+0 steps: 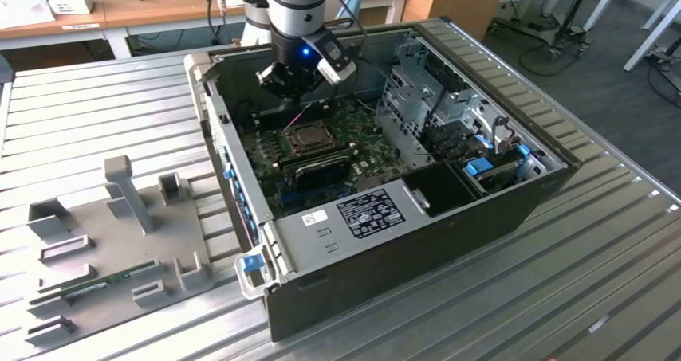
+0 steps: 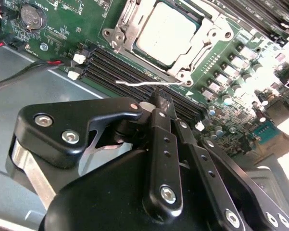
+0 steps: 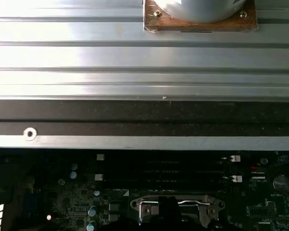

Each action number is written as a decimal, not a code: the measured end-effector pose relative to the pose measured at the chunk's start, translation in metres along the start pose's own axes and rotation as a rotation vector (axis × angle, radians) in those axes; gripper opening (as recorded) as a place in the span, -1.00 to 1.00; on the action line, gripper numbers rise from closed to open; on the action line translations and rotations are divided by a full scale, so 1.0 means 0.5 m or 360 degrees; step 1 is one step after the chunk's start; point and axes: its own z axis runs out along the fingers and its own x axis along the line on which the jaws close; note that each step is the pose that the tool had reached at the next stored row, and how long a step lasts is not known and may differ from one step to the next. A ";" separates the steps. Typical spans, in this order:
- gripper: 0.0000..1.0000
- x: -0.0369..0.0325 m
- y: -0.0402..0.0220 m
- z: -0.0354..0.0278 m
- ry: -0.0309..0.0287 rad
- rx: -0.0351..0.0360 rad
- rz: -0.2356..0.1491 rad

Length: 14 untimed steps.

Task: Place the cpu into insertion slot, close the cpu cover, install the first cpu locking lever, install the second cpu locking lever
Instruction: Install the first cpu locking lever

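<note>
The cpu (image 2: 167, 31) sits under the lowered cpu cover (image 2: 212, 37), and my closed, empty end effector (image 2: 159, 99) hangs just beside that cover's seemingly unlatched locking lever (image 2: 139, 83).

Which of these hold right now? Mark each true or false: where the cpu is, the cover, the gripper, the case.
1. The gripper holds the cpu. False: the cpu sits on the board, framed by the cover.
2. The cover looks to be down around the cpu. True.
3. The gripper hangs inside the case, beside the cpu. True.
4. The case is closed up. False: its side is open and the board shows in the exterior view.
5. In the second wrist view a thin wire lever lies between the cpu and the gripper. True.
</note>
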 end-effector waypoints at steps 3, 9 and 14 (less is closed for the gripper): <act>-0.79 -0.002 0.000 0.006 -0.00002 -0.0004 0.0001; -0.79 -0.006 -0.001 0.012 0.00000 -0.0008 0.0001; -0.79 -0.006 0.001 0.013 -0.00002 -0.0011 0.0001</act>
